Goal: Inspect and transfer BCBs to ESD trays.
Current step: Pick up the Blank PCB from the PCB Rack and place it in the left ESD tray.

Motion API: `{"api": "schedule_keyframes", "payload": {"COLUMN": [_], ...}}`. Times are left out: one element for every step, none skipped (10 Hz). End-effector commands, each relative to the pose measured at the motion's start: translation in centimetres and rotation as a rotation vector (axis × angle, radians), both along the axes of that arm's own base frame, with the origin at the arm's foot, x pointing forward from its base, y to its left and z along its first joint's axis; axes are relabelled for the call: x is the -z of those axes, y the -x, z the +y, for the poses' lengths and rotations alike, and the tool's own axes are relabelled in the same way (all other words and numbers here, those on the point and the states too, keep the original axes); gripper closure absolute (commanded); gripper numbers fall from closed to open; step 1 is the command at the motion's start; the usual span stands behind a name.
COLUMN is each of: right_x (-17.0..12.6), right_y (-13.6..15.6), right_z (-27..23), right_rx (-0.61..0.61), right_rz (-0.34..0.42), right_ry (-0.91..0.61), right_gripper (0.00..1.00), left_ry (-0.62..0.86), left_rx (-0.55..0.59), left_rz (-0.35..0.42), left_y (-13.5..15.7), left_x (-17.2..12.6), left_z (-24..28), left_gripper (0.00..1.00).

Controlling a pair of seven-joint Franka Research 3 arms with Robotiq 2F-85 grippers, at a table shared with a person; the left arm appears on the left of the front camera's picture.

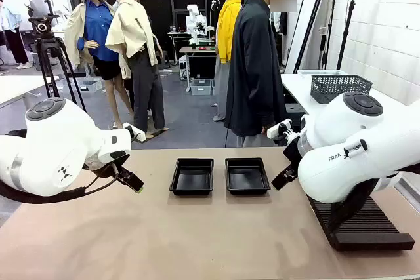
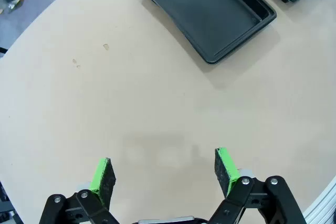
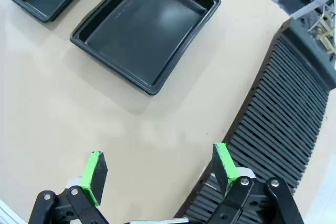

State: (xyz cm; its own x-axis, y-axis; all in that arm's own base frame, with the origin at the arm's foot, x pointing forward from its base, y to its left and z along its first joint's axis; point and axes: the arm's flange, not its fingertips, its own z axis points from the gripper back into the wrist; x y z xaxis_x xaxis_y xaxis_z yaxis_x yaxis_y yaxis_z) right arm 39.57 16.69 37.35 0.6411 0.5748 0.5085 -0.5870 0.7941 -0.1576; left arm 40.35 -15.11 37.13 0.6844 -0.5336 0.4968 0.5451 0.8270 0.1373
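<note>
The left gripper (image 2: 161, 162) hangs over bare table with its two green pads (image 2: 102, 176) spread wide apart and nothing between them. The right gripper (image 3: 157, 157) is spread wide too and holds nothing. It hangs right at the left edge of the long black rack (image 3: 294, 108), and one of its fingers is over that edge. The rack lies at the near right of the table (image 1: 197, 247). It is covered in thin ribs with slots between them. The table top is tan, flat and smooth, with a few tiny marks. Its near half and its left side are open, so there is lots of room there. A bit farther, in the middle of the table, the two ESD trays (image 1: 192, 161) lie side by side between the two arms. The left tray (image 2: 210, 60) and the right tray (image 3: 151, 91) are close, with a thin strip of table between them, and they do not touch. They are black, shiny plastic, not deep, with round corners and rims that lean outward, and their floors are smooth. Open table goes all around them. Just past the far edge stands a person (image 1: 252, 63) in a long dark coat. Far off to the right, a dark wire basket (image 1: 340, 87) sits on a white table.
</note>
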Motion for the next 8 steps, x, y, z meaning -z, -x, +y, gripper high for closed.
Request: {"api": "schedule_keyframes", "payload": {"right_x": [0.0,0.0,0.0,0.0,0.0,0.0,0.0,0.0], "right_y": [0.0,0.0,0.0,0.0,0.0,0.0,0.0,0.0], "right_z": [0.0,0.0,0.0,0.0,0.0,0.0,0.0,0.0], "right_rx": [0.0,0.0,0.0,0.0,0.0,0.0,0.0,0.0], "right_rz": [0.0,0.0,0.0,0.0,0.0,0.0,0.0,0.0], "right_ry": [0.0,0.0,0.0,0.0,0.0,0.0,0.0,0.0], "right_gripper": [0.0,0.0,0.0,0.0,0.0,0.0,0.0,0.0], "left_ry": [0.0,0.0,0.0,0.0,0.0,0.0,0.0,0.0], "left_rx": [0.0,0.0,0.0,0.0,0.0,0.0,0.0,0.0], "left_rz": [0.0,0.0,0.0,0.0,0.0,0.0,0.0,0.0], "left_y": [0.0,0.0,0.0,0.0,0.0,0.0,0.0,0.0], "left_x": [0.0,0.0,0.0,0.0,0.0,0.0,0.0,0.0], "left_z": [0.0,0.0,0.0,0.0,0.0,0.0,0.0,0.0], "left_gripper": [0.0,0.0,0.0,0.0,0.0,0.0,0.0,0.0]}}
